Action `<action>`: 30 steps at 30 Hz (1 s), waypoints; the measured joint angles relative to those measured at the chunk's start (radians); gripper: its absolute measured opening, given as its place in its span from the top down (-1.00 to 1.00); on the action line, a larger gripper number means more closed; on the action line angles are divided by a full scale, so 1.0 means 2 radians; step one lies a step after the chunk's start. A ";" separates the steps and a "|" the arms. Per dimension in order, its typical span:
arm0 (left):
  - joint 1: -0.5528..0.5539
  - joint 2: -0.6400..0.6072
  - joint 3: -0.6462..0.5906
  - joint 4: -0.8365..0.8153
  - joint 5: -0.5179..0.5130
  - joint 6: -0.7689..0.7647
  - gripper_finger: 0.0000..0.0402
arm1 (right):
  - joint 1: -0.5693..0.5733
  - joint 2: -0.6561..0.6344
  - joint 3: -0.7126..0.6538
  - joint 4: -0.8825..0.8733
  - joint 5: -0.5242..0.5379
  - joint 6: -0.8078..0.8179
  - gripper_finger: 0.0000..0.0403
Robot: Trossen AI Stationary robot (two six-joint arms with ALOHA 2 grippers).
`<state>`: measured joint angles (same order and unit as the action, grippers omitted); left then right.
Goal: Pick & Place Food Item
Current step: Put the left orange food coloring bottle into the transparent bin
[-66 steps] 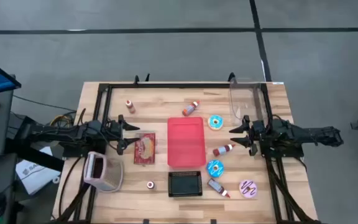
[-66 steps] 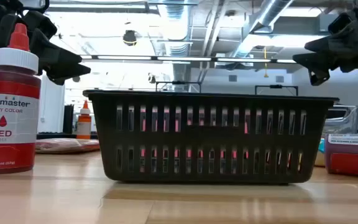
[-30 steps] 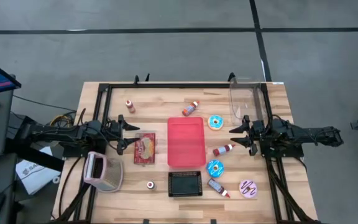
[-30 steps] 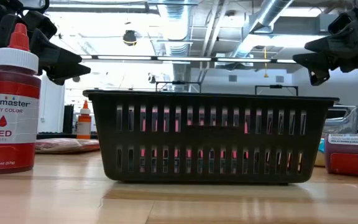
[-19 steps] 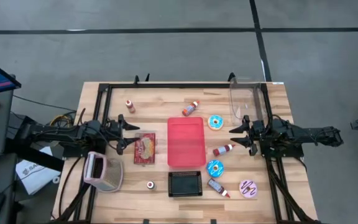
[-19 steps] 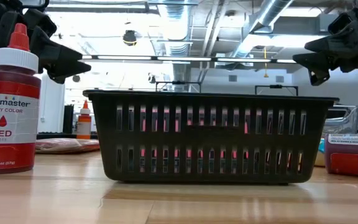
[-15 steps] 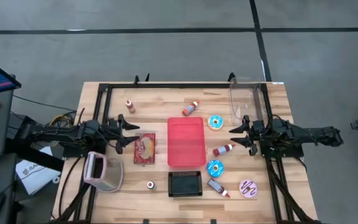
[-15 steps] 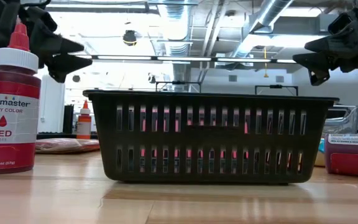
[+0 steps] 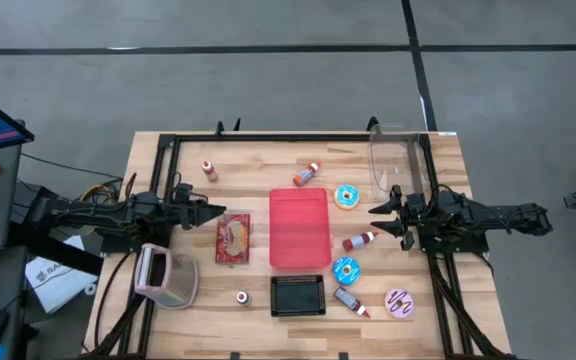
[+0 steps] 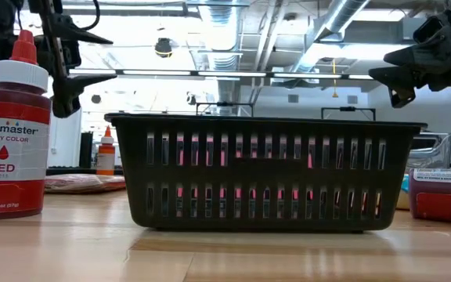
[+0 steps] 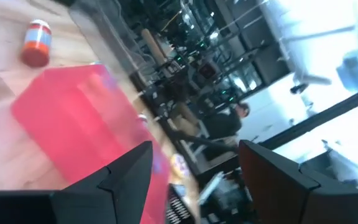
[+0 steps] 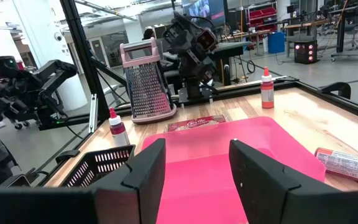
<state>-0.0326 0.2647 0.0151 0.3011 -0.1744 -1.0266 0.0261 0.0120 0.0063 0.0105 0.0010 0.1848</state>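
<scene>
We see the left tool [image 9: 211,213] at the left-centre of the high view, hovering well above the near edge of the flat red-wrapped food packet [image 9: 233,239] that lies on the light wooden worktop [image 9: 258,170]; its fingers stand apart and grasp nothing. The packet sits immediately left of the pink rectangular plastic tray [image 9: 299,228] at the middle of the frame. Below the tray rests the dark slatted plastic basket [image 9: 298,295], and at lower left the pink-framed metal grater [image 9: 158,274]. The right tool [image 9: 380,220] waits at the right-centre, beside a small red sauce bottle [image 9: 359,241], its fingers parted and empty, with blue-iced doughnuts [image 9: 347,196] nearby.
</scene>
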 joint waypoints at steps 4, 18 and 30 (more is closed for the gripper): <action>0.000 0.003 0.000 0.011 -0.024 -0.002 -0.18 | 0.000 0.000 0.000 0.000 0.000 0.000 0.15; 0.000 0.042 0.000 0.012 -0.223 -0.084 -0.18 | -0.001 0.000 0.000 0.120 0.000 0.054 0.15; -0.001 0.131 0.000 0.226 -0.223 -0.089 -0.18 | -0.001 0.001 0.009 0.377 0.049 0.148 0.15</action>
<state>-0.0341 0.5275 0.0151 0.7535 -0.6212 -1.2044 0.0240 0.0137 0.0237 0.7637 0.0985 0.4803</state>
